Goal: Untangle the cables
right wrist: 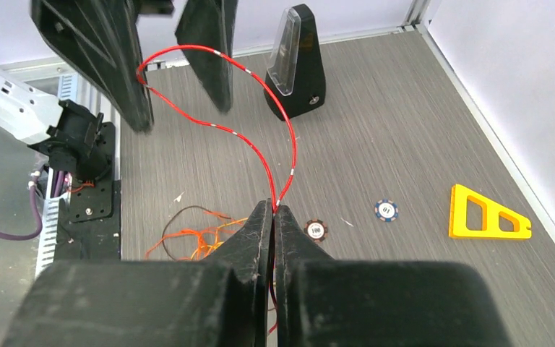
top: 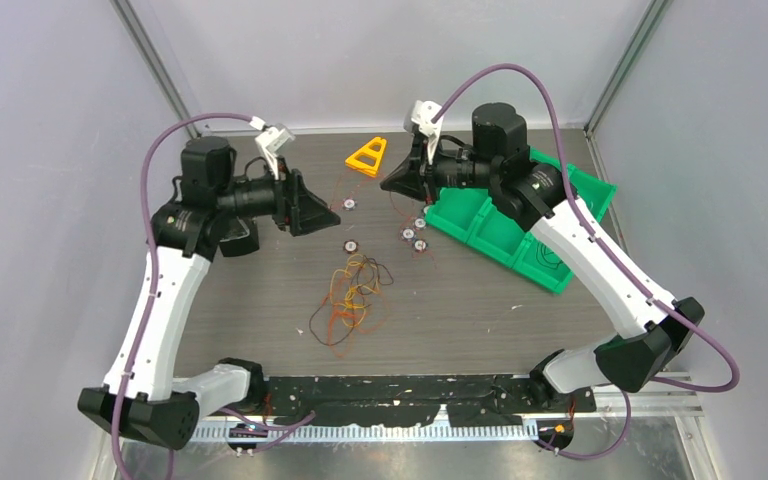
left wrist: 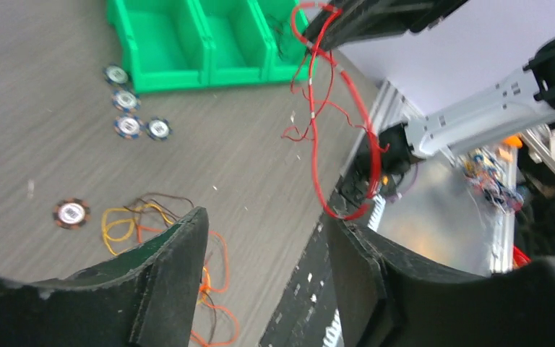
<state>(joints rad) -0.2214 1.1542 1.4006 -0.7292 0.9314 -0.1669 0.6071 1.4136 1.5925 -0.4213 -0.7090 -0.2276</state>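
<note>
A: Red, thin and clamped: found the red cable (right wrist: 294, 152) pinched between the closed fingers of the right end effector (right wrist: 273, 210), at the lower middle of the right wrist view.

B: Agreed. Traced a loop up from that pinch toward the upper left of the same view, arching by the dark fingers there. And the left end effector (left wrist: 266, 220)?

A: Caught with jaws standing apart, gripping nothing. Spotted the bottom of the red loop hanging just beside one fingertip, right of centre in the left wrist view.

B: Noted both raised above the surface (top: 480, 320), facing each other in the upper middle of the overhead view. And the rest?

A: Found lying flat on the surface: a loose tangle of cables (top: 353, 290), orange, yellow and dark brown, just below centre overhead, well apart from both end effectors.

B: Counted poker chips (top: 346, 245) scattered just above that tangle, a green bin (top: 485, 215) at the right and a yellow triangle (top: 368, 157) near the top edge.

A: Also saw a black wedge-shaped block (right wrist: 296, 87) upright at the top of the right wrist view.
</note>
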